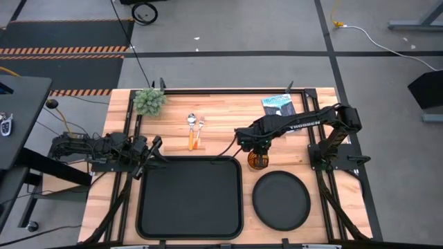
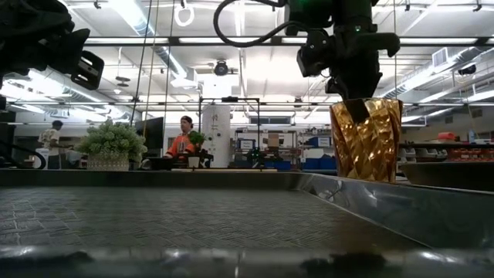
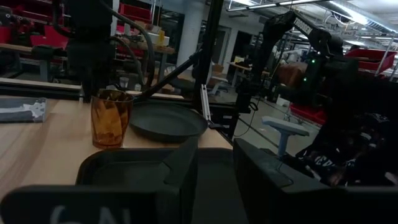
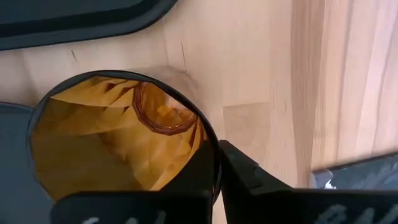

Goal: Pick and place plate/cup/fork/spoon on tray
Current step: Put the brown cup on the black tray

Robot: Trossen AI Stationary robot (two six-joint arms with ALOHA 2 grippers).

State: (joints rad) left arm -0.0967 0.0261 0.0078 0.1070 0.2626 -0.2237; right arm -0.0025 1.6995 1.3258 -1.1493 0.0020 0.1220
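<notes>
The amber cup [image 1: 257,162] stands upright between the black tray [image 1: 190,228] and the round black plate [image 1: 280,200], just beyond the plate's far rim. My right gripper [image 1: 257,149] is over it, pointing down, shut on its rim. The cup also shows in the low view [image 2: 367,139] and the left wrist view [image 3: 111,118]. The spoon [image 1: 191,130] and the fork [image 1: 200,133] lie side by side on the table beyond the tray's far edge. My left gripper [image 1: 149,158] is open and empty at the tray's far left corner. My right gripper holds the cup by its rim [image 4: 208,146], the wall pinched between one finger inside the cup [image 4: 196,171] and one finger outside [image 4: 249,177]. The fingers come from above, pointing down. The cup is upright; I cannot tell whether its base is on the table.
A small potted plant [image 1: 149,101] stands at the table's far left and a dark booklet [image 1: 278,105] lies at the far right. The arms' bases flank the table. People show in the room beyond [image 2: 184,143].
</notes>
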